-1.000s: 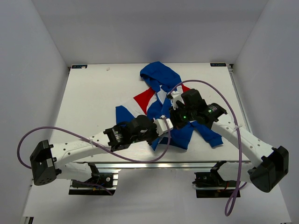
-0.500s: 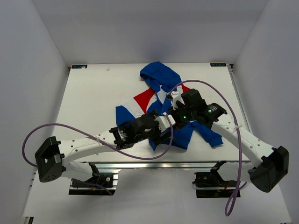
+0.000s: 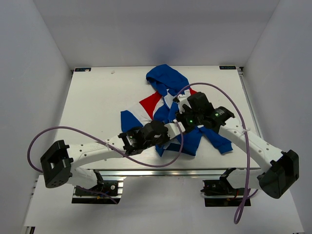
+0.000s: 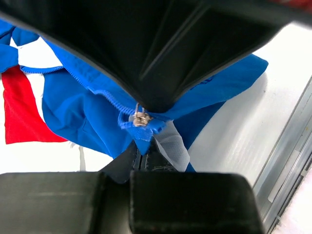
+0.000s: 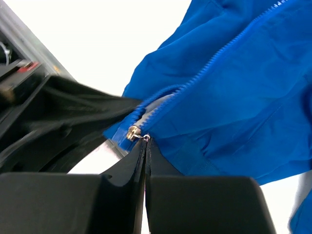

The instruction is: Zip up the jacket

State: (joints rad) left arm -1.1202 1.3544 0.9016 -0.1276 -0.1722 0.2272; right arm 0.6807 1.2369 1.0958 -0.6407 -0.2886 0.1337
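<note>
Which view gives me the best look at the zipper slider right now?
Right wrist: the zipper slider sits sharp and unobstructed just off the right gripper's closed tips. Left wrist shows it too, partly shadowed under the right gripper. Top external hides it under that gripper.

I can read no text: the dark tags [image 3: 82, 69] at eleven and one o'clock on the counter [image 3: 97, 112] are too small.

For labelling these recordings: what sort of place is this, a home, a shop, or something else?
Probably a robot test cell: a white table boxed in by plain white walls, a left arm and a right arm bolted at its near edge, loose purple cables, and one jacket laid out.
</note>
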